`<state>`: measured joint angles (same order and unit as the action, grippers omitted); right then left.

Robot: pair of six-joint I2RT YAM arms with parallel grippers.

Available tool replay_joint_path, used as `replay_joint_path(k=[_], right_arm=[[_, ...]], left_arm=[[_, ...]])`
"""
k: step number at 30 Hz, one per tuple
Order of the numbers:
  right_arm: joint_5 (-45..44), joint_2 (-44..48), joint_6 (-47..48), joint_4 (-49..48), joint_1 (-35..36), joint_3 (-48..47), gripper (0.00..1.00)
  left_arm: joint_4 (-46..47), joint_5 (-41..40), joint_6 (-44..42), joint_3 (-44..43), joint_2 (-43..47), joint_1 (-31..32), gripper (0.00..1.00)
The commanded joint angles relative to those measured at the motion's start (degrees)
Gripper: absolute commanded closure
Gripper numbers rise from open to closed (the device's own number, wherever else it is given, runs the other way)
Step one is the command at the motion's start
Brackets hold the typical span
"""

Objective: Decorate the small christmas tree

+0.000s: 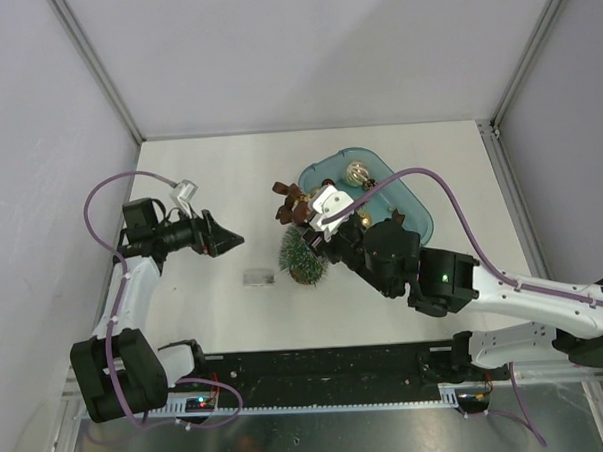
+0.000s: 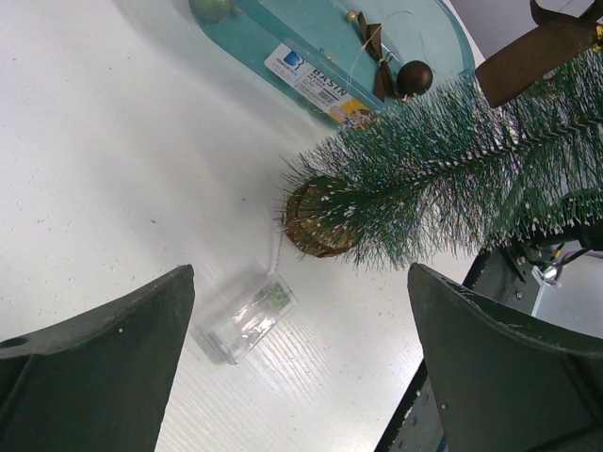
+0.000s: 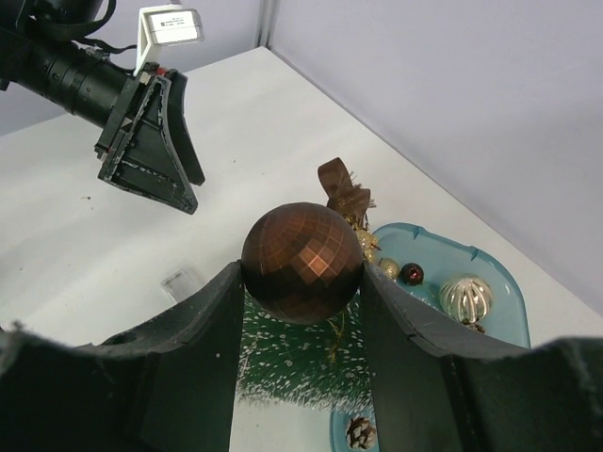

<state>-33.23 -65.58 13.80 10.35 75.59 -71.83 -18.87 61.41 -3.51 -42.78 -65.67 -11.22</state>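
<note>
right claw (image 3: 300,282) grips brown ball (image 3: 301,254) over small christmas tree (image 1: 305,256) | left claw (image 2: 301,311) wide, tree-facing

We see a tree (image 2: 424,179) of dark green bristles tipped with white, on a brown base (image 2: 316,221). The ball (image 3: 301,262) is coppery brown with a faceted pattern; the tray (image 3: 509,315) is teal, the bow (image 3: 344,193) brown, the table (image 2: 113,188) white.

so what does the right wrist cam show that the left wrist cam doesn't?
Right wrist only: the faceted brown ball, clamped in the right gripper. Left wrist only: the wooden base of the small christmas tree and the label on the teal tray. Both: the tree, the tray, the clear case on the table, the open left gripper.
</note>
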Motion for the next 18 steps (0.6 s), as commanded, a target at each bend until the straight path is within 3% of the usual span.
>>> replay_joint_path(k=[1, 18], right_arm=[[2.8, 0.0, -0.4, -2.5, -1.1, -3.0, 0.78], [6.3, -2.0, -0.4, -3.9, -1.1, -5.4, 0.78]], left_arm=[[0.2, 0.2, -1.6, -2.5, -0.2, -0.8, 0.00], [0.2, 0.8, -2.3, -1.0, -0.1, -1.1, 0.00]])
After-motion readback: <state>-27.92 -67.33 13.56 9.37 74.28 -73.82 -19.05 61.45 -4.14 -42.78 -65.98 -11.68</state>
